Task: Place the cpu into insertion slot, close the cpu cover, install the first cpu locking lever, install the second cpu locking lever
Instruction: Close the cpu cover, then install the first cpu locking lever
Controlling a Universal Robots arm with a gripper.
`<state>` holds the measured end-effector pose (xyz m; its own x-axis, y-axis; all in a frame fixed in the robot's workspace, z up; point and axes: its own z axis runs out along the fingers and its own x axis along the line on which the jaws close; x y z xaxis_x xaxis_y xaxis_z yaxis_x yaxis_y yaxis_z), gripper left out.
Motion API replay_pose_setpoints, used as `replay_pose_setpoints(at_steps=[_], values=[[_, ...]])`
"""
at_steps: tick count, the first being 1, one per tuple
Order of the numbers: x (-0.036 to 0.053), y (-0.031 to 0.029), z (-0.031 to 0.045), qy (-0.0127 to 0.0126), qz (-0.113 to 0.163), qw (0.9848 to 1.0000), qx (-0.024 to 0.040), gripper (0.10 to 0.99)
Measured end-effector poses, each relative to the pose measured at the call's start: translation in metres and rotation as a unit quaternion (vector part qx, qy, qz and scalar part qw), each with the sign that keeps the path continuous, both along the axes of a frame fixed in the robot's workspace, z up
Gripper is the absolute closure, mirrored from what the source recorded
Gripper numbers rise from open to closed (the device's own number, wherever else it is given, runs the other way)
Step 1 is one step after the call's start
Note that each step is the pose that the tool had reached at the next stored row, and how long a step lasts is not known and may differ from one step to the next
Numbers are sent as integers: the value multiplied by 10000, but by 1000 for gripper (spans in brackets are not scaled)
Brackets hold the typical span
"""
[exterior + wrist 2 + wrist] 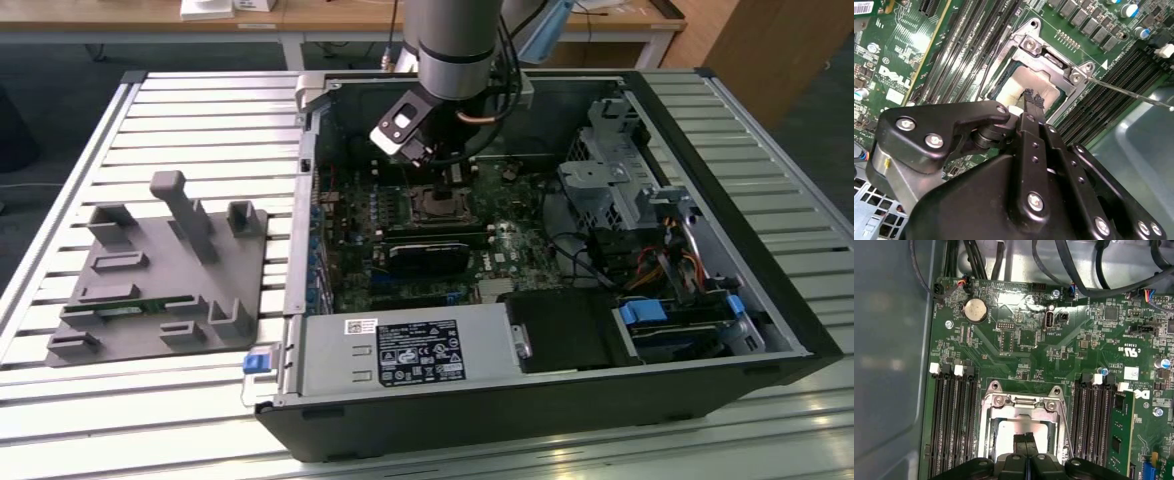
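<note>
Slatted grey metal table point(200, 110), bearing a black computer tower case point(534, 415) laid on its side, open side up; at the exterior view's left of the case, a grey moulded fixture plate point(147, 285) with upright posts; from above, the grey cylindrical robot arm point(461, 40) enters the case over the green motherboard point(1019, 350).

On the board, rows of long narrow black memory slots point(954, 425) flank the square black-rimmed insertion slot point(438, 206) on two sides; the cpu cover point(1024, 401), a thin dull-silver metal frame with a window cut out at its middle, lies down flat over the slot; through that window shows the cpu point(1026, 80), a small flat square chip with a pale silver-grey top, seated in the slot.

The black gripper point(1033, 99) hangs directly over the chip; its jaws are closed tip against tip, with nothing between them; the tips sit within the cover's window at the cpu's top, though from here I cannot tell whether they touch it or are just above it; a thin bare metal lever rod point(1129, 94) runs from the cover's corner out over the neighbouring memory slots, apart from the gripper.
</note>
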<state>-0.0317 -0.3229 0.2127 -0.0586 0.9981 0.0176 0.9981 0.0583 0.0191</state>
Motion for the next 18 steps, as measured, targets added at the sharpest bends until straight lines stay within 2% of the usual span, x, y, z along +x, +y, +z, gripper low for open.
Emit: replay_pose_setpoints(at_steps=[10, 18], values=[[-78, 0, -2, 0, 0, 10000, 0, 980], [-84, 0, 14, 0, 0, 10000, -1, 980]])
